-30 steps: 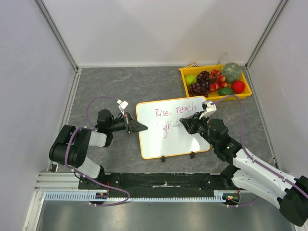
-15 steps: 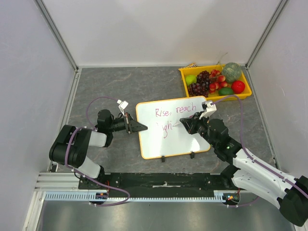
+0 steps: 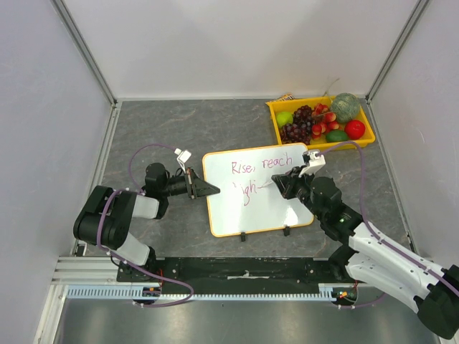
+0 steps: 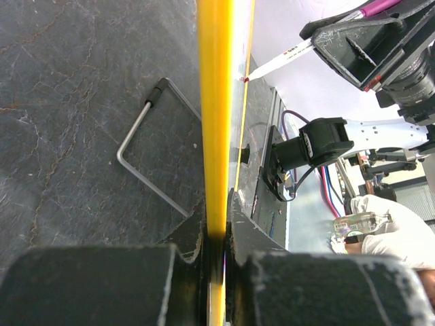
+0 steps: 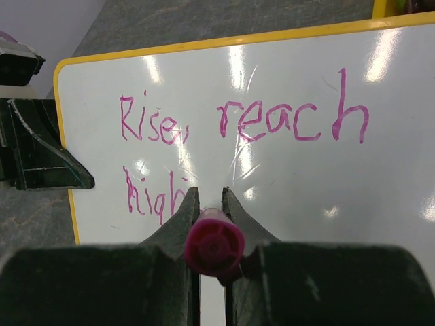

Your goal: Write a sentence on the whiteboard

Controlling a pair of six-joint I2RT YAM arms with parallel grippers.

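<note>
Midway through the sentence (image 3: 259, 166), gripping the marker (image 5: 215, 246) in the right tool (image 3: 280, 185), pinching the whiteboard (image 3: 265, 211) rim in the left tool (image 3: 214, 190); risking skewed strokes from any slip.

From the right wrist, hidden behind the right gripper (image 5: 207, 197) and the pink cap of the marker (image 5: 214, 246): the marker's tip and the spot just after "high" in line 2 of the sentence (image 5: 238, 125), with the whiteboard (image 5: 380, 204) cut off at the right edge. From the left wrist, only 1 yellow strip of the board seen edge-on, no writing readable, and at the lower right a person in white clothing (image 4: 391, 227) cut by the picture's edge, holding something small and blurred. From the top, line 2 too small to read surely, and the right arm (image 3: 401, 269) cut off at the lower right corner.
</note>
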